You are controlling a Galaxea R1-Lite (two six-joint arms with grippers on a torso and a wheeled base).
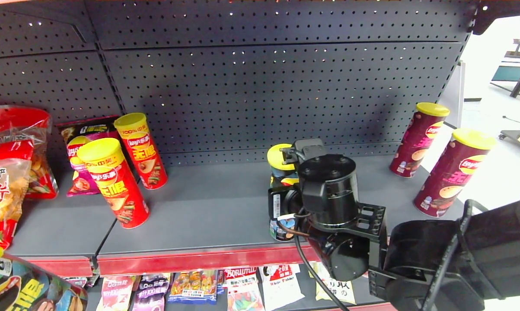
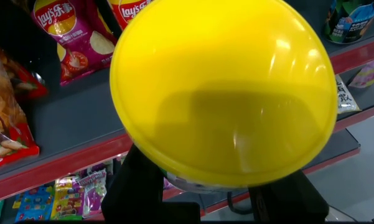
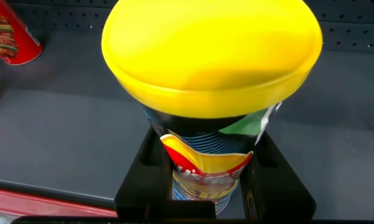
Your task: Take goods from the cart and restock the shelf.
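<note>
**At the shelf's front edge: one can going down, another waiting**

On the shelf (image 1: 208,207), about midway between the two groups of stock, the right end effector (image 3: 211,171) is clamped on a blue can (image 1: 279,172), its fingers on either side of the body below the yellow lid. The can stands upright, close to the red front lip. Its base looks to be at shelf level, though I cannot tell whether it rests there yet. The left end effector (image 2: 208,193) is clamped on a second can (image 2: 224,87), held low, in front of the shelf's left part.

By my reading, the step in hand is the placing of the blue can. The next move calls for making sure the base sits flat, then parting the fingers and backing straight out, so the tall can is not tipped. It stands near the lip, so a nudge inward first may be wise. The second can would follow. The bare stretch beside the blue can seems the obvious spot.

As for what holds what: both gripped cans are lidded, so their contents are hidden. The shelf carries two red cans (image 1: 113,185) at its left, with a purple bag (image 1: 80,160) behind them against the pegboard, and red bags (image 1: 13,147) beyond. Two maroon cans (image 1: 452,172) stand at its right end, well apart from the blue can. Below, a lower shelf holds a row of packets (image 1: 242,289).
</note>
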